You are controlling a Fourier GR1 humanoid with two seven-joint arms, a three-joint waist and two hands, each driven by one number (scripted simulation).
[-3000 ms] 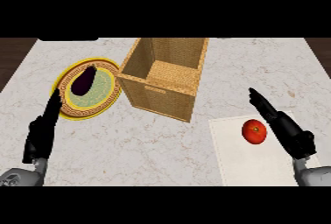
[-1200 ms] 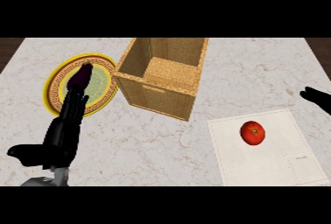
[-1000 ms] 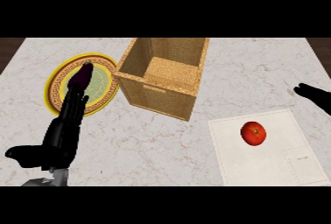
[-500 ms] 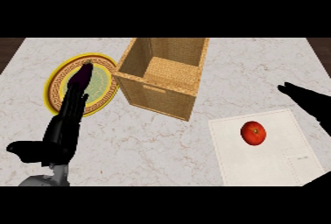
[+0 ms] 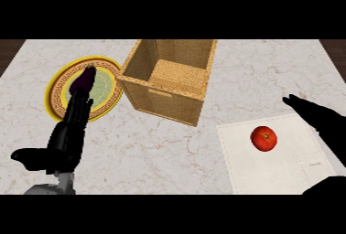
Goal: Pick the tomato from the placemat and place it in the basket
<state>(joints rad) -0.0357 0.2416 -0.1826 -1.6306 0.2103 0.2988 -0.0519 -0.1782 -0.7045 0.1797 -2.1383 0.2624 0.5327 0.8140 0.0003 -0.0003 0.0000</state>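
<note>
A red tomato lies on a white placemat at the lower right of the counter. My right hand reaches in from the right edge, fingers straight and open, just right of and slightly above the tomato, not touching it. A woven basket stands at the top centre, its opening upward. My left hand rests open at the left, fingers stretched up over the plate.
A yellow-rimmed plate with a dark purple eggplant lies left of the basket, partly behind my left hand's fingers. The marble counter spreads between the plate and the placemat.
My right hand has come back in from the right edge, sliding left and down toward the tomato. The left hand, tomato and basket have stayed put.
</note>
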